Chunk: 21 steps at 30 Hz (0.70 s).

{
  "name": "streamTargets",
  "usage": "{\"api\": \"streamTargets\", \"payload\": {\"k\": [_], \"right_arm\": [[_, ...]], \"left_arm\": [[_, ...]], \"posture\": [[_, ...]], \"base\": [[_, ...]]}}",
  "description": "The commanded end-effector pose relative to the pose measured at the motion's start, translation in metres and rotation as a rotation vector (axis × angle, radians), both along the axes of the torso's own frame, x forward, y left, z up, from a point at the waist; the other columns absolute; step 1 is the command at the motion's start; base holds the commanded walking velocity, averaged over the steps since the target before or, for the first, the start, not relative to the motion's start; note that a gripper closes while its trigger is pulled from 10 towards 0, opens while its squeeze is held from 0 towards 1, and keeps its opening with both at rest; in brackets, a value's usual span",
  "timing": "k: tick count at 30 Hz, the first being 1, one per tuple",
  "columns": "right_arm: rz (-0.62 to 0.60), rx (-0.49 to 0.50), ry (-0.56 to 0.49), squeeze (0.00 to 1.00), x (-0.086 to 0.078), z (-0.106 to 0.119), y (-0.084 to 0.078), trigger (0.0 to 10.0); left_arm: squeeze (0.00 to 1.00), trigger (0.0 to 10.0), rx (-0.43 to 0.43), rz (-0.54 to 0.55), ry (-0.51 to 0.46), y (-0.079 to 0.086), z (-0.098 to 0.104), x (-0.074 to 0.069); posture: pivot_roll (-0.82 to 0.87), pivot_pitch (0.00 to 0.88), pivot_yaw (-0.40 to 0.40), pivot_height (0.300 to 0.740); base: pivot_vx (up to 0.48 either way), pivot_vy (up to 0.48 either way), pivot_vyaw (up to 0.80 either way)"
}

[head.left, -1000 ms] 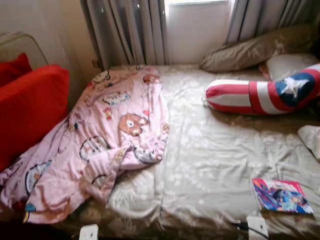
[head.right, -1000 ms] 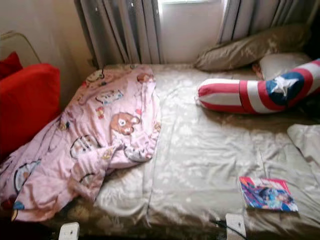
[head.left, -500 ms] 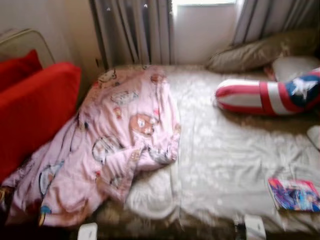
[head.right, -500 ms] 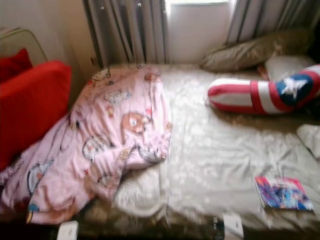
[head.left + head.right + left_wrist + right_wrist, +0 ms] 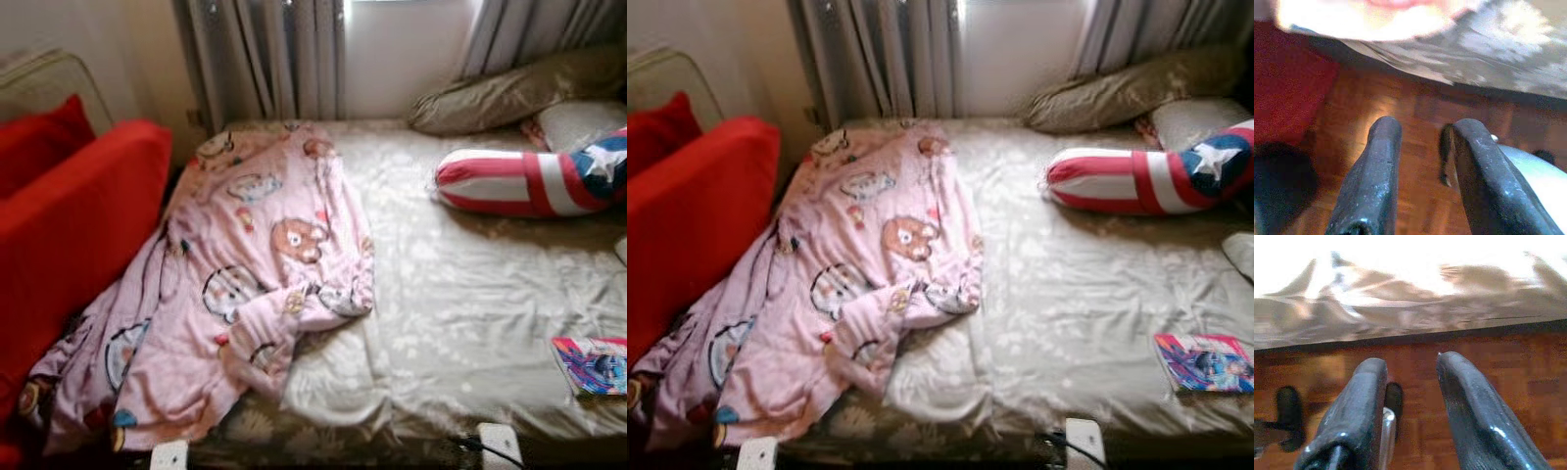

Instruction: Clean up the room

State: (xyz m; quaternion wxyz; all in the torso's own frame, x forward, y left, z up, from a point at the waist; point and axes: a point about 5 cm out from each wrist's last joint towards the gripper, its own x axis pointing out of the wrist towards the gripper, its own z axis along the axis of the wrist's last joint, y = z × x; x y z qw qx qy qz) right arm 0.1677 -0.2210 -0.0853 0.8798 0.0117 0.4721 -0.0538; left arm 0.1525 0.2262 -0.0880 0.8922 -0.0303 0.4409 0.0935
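A crumpled pink blanket (image 5: 245,284) with cartoon prints lies on the left part of the bed (image 5: 460,294) and hangs over its front left corner. A colourful book (image 5: 593,364) rests near the bed's front right edge. A red, white and blue star pillow (image 5: 534,181) lies at the head on the right. My left gripper (image 5: 1422,132) hangs low over the wooden floor (image 5: 1410,142) beside the bed, open and holding nothing. My right gripper (image 5: 1408,367) also hangs over the floor below the bed's edge, open and holding nothing.
A red sofa (image 5: 69,235) with a red cushion stands close to the bed's left side. Grey curtains (image 5: 265,59) and a window are behind the bed. Beige pillows (image 5: 509,93) lie at the back right. Two white parts (image 5: 500,446) with a black cable sit at the bottom edge.
The camera has shifted to the left, so the bed, blanket and book slid right in the picture and more of the red sofa shows. Nothing on the bed has moved.
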Motion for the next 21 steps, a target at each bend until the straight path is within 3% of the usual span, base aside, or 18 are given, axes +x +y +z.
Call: {"api": "streamTargets", "payload": {"k": [1,4,12,14,18,21], "right_arm": [[0.001,-0.014,0.011,0.00,-0.003,-0.001,-0.002,10.0],[0.011,-0.010,0.008,0.00,-0.001,-0.001,0.004,10.0],[0.027,-0.008,0.000,0.00,0.003,0.000,0.009,10.0],[0.028,-0.011,-0.001,0.00,0.003,0.000,0.006,10.0],[0.013,-0.012,0.002,0.00,-0.003,-0.001,0.000,10.0],[0.019,-0.007,0.010,0.00,-0.007,-0.004,0.007,10.0]], "left_arm": [[0.00,10.0,-0.007,-0.009,0.015,-0.005,-0.002,-0.002],[0.00,10.0,-0.007,-0.009,0.016,-0.005,-0.002,-0.003],[0.00,10.0,-0.002,-0.008,0.020,-0.005,-0.003,-0.005],[0.00,10.0,-0.009,-0.019,0.010,-0.015,-0.003,0.002],[0.00,10.0,-0.014,-0.024,0.010,-0.020,-0.003,0.003],[0.00,10.0,-0.018,-0.028,0.007,-0.023,-0.003,0.004]], "posture": [[-0.01,0.000,0.026,0.740],[-0.01,0.000,0.029,0.740],[-0.02,0.000,0.041,0.740],[-0.02,0.000,0.044,0.740],[-0.02,0.000,0.053,0.740],[-0.01,0.000,0.051,0.740]], "base": [[0.000,0.356,0.00],[0.000,0.341,0.00],[0.000,0.000,0.00],[0.000,0.000,0.00],[0.000,0.000,0.00],[0.000,0.000,0.00]]}}
